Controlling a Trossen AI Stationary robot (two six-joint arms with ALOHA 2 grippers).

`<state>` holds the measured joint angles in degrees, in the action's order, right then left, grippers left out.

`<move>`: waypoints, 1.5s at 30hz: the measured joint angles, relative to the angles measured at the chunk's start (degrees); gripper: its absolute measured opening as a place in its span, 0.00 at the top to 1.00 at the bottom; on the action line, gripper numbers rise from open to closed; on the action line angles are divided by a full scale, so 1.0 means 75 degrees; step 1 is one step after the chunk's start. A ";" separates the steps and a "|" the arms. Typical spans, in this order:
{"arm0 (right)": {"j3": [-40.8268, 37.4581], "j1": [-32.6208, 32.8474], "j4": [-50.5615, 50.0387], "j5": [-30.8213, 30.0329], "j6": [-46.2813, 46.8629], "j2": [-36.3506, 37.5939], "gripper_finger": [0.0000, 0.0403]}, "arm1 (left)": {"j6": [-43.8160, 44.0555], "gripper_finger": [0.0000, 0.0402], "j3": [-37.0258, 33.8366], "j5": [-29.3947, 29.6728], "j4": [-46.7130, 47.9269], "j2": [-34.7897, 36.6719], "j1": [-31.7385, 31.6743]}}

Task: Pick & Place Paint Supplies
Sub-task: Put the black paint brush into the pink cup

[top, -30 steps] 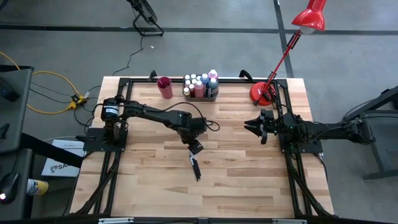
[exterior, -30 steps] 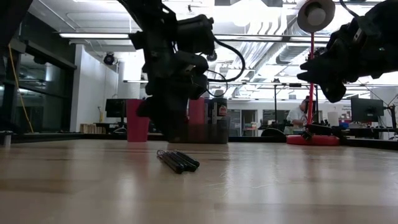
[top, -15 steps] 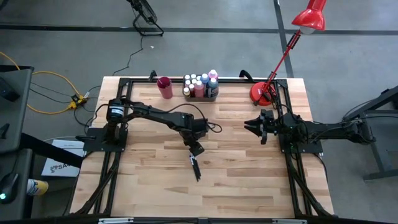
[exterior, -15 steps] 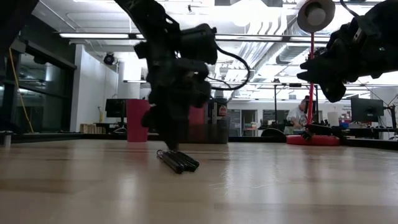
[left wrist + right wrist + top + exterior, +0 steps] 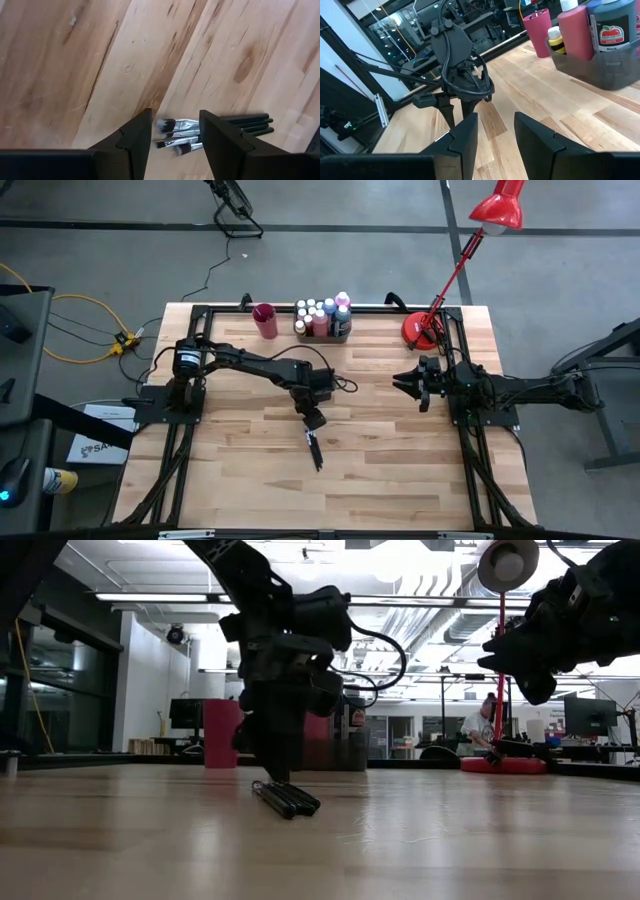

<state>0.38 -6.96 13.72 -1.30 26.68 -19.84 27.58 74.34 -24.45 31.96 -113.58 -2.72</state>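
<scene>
Wooden surface mid-field: my left end effector hangs open just above the paintbrushes, whose handles run near-far; right end effector, open, waits farther off.

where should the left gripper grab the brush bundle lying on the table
Best guess: take the paintbrushes across their silver ferrules, coming straight down. They lie flat, side by side, with the left gripper open just above the bristle end, so one pinch could gather them all.
</scene>
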 joint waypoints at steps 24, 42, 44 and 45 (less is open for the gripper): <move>-0.0002 -0.0001 0.0000 -0.0009 0.0000 0.0000 0.70 | -0.0219 0.59 -0.0022 -0.0233 0.0209 -0.0024 0.0009; -0.0001 0.0000 -0.0003 -0.0009 0.0000 0.0000 0.70 | -0.0173 0.59 -0.0021 -0.0143 -0.0070 -0.0132 0.0070; -0.0002 0.0000 -0.0003 -0.0009 0.0000 0.0000 0.70 | -0.0173 0.59 -0.0019 -0.0105 -0.0067 -0.0134 0.0070; 0.0000 0.0000 -0.0003 -0.0009 0.0000 0.0000 0.70 | -0.0173 0.59 -0.0019 -0.0099 -0.0067 -0.0134 0.0070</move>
<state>0.38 -6.96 13.69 -1.37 26.68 -19.84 26.28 74.19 -25.19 31.46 -114.59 -2.20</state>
